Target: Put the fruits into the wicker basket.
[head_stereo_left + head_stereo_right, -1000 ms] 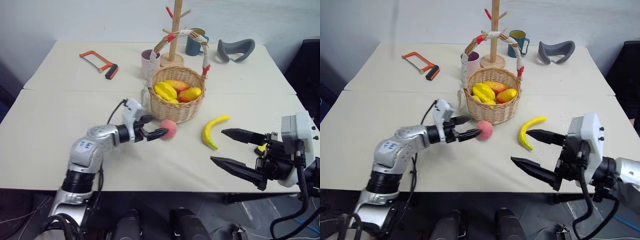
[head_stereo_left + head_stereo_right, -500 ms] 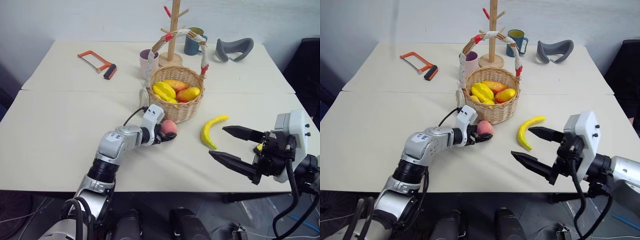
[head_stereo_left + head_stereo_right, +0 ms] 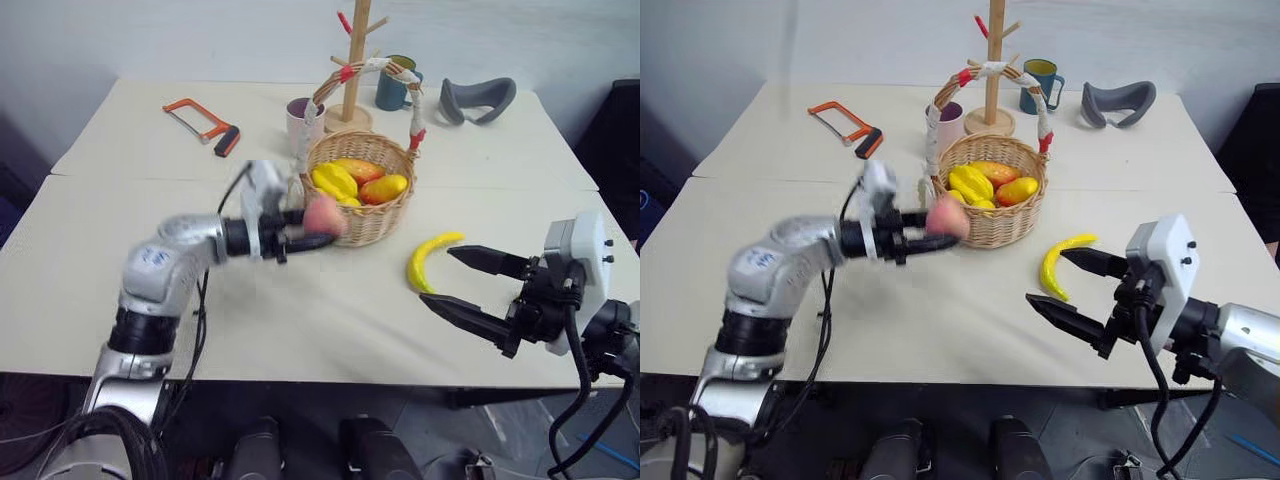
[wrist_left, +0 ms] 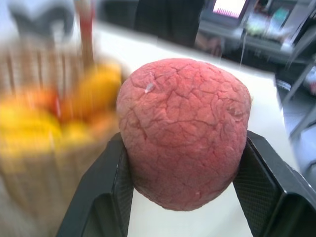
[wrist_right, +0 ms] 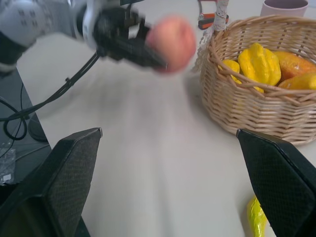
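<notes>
Hacksaw [image 3: 200, 126], pink cup [image 3: 303, 121], teal mug [image 3: 396, 84] on table [image 3: 90, 230].

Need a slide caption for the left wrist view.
Left pincer shut on the peach, basket beside it.

Matt, crackled pink-red peach [image 4: 183, 132]; rough woven wicker basket [image 3: 362, 190]; glossy smooth banana [image 3: 428, 260].

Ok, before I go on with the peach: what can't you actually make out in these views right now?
- Wicker basket in the left wrist view: motion-blurred, its fruit indistinct.
- Peach and left gripper in the head views: smeared, so the clearance from the basket rim is unclear.
- Banana in the right wrist view: cut off by the edge.
- Basket bottom: hidden under the fruit.
</notes>
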Robot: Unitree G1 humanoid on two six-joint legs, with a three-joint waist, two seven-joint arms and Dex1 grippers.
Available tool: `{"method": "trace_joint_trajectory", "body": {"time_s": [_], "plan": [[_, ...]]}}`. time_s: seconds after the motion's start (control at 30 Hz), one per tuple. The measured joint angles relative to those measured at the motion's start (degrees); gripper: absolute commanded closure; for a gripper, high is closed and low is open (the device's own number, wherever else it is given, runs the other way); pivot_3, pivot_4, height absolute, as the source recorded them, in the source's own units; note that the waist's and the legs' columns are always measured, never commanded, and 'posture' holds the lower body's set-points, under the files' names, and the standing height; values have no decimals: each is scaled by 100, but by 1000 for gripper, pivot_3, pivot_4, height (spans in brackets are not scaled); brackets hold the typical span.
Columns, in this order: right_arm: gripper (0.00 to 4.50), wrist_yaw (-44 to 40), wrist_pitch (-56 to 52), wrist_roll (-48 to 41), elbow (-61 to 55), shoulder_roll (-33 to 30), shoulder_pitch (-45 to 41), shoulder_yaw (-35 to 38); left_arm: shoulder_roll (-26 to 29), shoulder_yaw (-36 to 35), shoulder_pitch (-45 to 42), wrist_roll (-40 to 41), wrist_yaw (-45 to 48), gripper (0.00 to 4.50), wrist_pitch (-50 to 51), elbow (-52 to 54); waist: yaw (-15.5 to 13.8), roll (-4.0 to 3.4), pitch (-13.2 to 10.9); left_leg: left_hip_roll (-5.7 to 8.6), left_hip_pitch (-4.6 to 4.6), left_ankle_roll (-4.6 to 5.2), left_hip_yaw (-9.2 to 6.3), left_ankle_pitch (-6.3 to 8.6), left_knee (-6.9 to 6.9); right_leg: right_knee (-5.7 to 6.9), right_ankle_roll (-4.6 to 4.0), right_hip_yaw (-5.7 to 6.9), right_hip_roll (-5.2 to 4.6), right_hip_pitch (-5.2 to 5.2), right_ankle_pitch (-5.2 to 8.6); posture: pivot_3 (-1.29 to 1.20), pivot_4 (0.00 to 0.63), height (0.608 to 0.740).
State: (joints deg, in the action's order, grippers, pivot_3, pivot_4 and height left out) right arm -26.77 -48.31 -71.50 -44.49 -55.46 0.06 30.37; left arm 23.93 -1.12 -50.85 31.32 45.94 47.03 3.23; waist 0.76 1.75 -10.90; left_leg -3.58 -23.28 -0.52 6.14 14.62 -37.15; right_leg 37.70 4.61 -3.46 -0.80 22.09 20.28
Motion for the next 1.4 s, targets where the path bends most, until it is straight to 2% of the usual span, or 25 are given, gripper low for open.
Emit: {"method": "trace_joint_trajectory", "body": {"time_s": [0.03, 0.1, 0.17, 0.23, 0.27, 0.37, 0.4, 0.43, 0.67, 0.73, 0.8, 0.87, 0.97, 1.13, 1.27, 1.37, 1.4], "plan": [[0, 7, 10, 43, 18, 0, -38, -32, -175, -34, -298, -15, -260, 2123, 124, -140, -7, 0, 0, 0, 2, 1, -1, 1, 1, -3, 1, -1, 1, -2, 0, 0, 150, 740], [0, 51, 62, 184, 65, 0, -191, -134, -687, 25, -1081, -515, -1358, 2123, 446, -941, -56, 1, -1, 4, 1, 21, -10, 12, -7, -7, 6, -2, 7, -6, -2, 0, 150, 740], [0, 101, 101, 266, 69, 1, -263, -170, -945, 152, -1402, -992, -2154, 2123, 527, -1556, -44, 1, -1, 4, 2, 20, -7, 12, 0, -9, 7, -10, 8, -5, -2, 0, 150, 740], [0, 157, 102, 352, 87, 12, -260, -204, -1063, 257, -1376, -1271, -2436, 1404, 446, -1996, 20, 1, -1, -5, -7, -13, 11, -7, 9, -2, 5, -17, 13, 20, -1, 0, 150, 740], [0, 191, 103, 400, 94, 23, -255, -220, -1081, 353, -1346, -1390, -2455, 1272, 349, -2164, 43, 2, -1, -8, -23, -21, 14, -11, 10, 7, 3, -17, 14, 40, 0, 0, 150, 740], [0, 267, 103, 510, 108, 100, -169, -281, -1180, 515, -1290, -1570, -2380, 281, 85, -2369, 67, 2, -1, -16, -35, -40, 13, -21, 17, 14, -7, -15, 22, 60, 5, 0, 150, 740], [0, 282, 104, 515, 104, 110, -151, -284, -1194, 514, -1290, -1575, -2334, 33, 20, -2373, 70, 2, -1, -17, -34, -42, 14, -22, 18, 14, -8, -15, 24, 60, 6, 0, 150, 740], [0, 302, 104, 523, 97, 111, -123, -284, -1201, 508, -1290, -1570, -2265, 33, -36, -2367, 74, 1, -1, -17, -32, -43, 15, -23, 18, 15, -8, -15, 23, 60, 6, 0, 150, 740], [0, 588, 88, 584, 22, 192, 287, -94, -913, 215, -950, -833, -1038, 33, 21, -1492, 79, 1, -1, -15, -7, -44, 24, -25, 9, 24, -8, -18, 19, 37, 6, 0, 150, 740], [0, 943, 35, 632, -143, 310, 524, -115, 48, 216, -466, -254, 424, 33, -97, -743, 166, 0, 0, -27, 9, -59, 39, -25, 32, 27, -20, -26, 26, 40, 12, 0, 150, 740], [0, 1407, -110, 795, -83, 549, 560, -438, 1038, 238, -20, -189, 1670, 33, -545, -496, 260, -1, 0, -34, 20, -75, 44, -30, 42, 38, -35, -25, 29, 48, 20, 0, 150, 740], [0, 1907, -253, 1159, 96, 795, 354, -970, 1637, 400, 311, -247, 2594, 33, -1031, -416, 244, -1, 0, -30, 20, -77, 38, -39, 42, 45, -42, -22, 26, 48, 23, 0, 150, 740], [0, 2353, -325, 1616, 445, 1260, -133, -1563, 1906, 613, 490, -254, 3279, 33, -1365, -312, 183, 4, 1, -21, 7, -62, 23, -39, 27, 38, -43, -16, 18, 42, 19, 0, 150, 740], [0, 2403, -289, 2489, 1304, 1765, -852, -2586, 1810, 641, 492, -258, 3274, 33, -1517, -175, 113, 4, 1, -15, -1, -9, 30, -8, 15, 33, -37, -19, 12, 43, 16, 0, 150, 740], [0, 2280, -169, 3058, 2081, 2200, -1192, -2995, 1740, 652, 493, -280, 3118, 33, -1536, -139, 102, 4, 1, -20, -9, -15, 33, -8, 14, 35, -37, -20, 18, 55, 16, 0, 150, 740], [590, 2083, -3, 3503, 2448, 2270, -1393, -3256, 1725, 654, 493, -329, 3008, 0, -1554, -131, 110, 4, 1, -20, -10, -17, 37, -8, 13, 35, -37, -22, 19, 57, 16, 0, 150, 740], [923, 2021, 79, 3682, 2567, 2286, -1438, -3326, 1717, 654, 493, -334, 2971, 0, -1555, -129, 115, 4, 1, -21, -9, -16, 39, -8, 13, 36, -36, -23, 18, 57, 16, 0, 150, 740]]}}
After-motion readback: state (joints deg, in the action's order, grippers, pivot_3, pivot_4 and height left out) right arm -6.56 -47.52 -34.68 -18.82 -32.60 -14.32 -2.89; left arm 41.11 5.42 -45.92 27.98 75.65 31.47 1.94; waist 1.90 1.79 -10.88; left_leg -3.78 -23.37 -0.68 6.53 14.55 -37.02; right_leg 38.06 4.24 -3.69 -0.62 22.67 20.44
